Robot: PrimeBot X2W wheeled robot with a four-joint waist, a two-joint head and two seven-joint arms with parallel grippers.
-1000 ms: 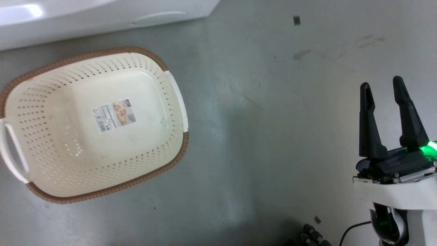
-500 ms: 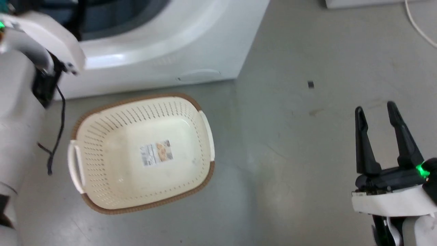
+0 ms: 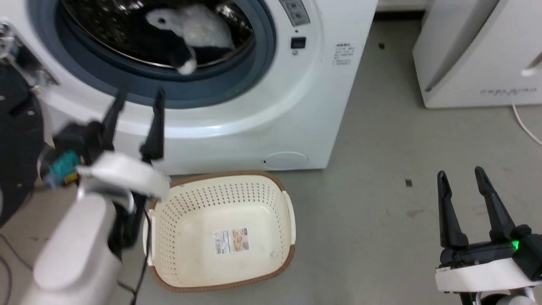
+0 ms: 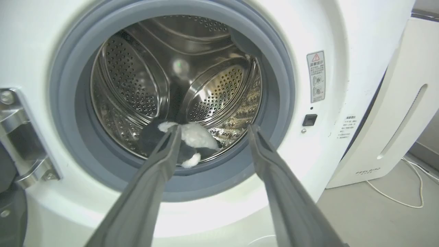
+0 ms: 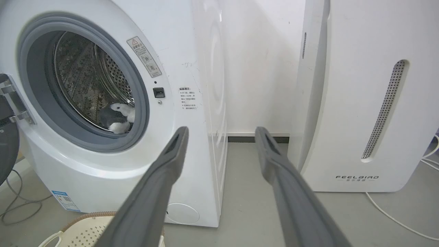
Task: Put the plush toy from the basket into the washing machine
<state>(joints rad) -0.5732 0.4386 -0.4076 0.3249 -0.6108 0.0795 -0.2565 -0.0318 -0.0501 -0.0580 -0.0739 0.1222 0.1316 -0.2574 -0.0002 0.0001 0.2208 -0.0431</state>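
- Grey floor (image 3: 360, 237): the head camera has tilted up since a second ago. The basket (image 3: 186, 207) stays bare, and the right hand (image 3: 460, 173), well apart from it, is spread and empty.
- Left hand (image 3: 141, 90), newly in view, is spread and empty before the washing machine (image 3: 296, 106).
- Plush toy (image 3: 190, 29) lies in the drum, so delivery looks done; its shape is blurred.

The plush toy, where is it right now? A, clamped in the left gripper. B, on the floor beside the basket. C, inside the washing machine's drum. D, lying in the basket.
C: the plush toy lies in the steel drum of the washing machine, past the grey gasket. The basket holds no toy, and the left gripper is open with nothing between its fingers.
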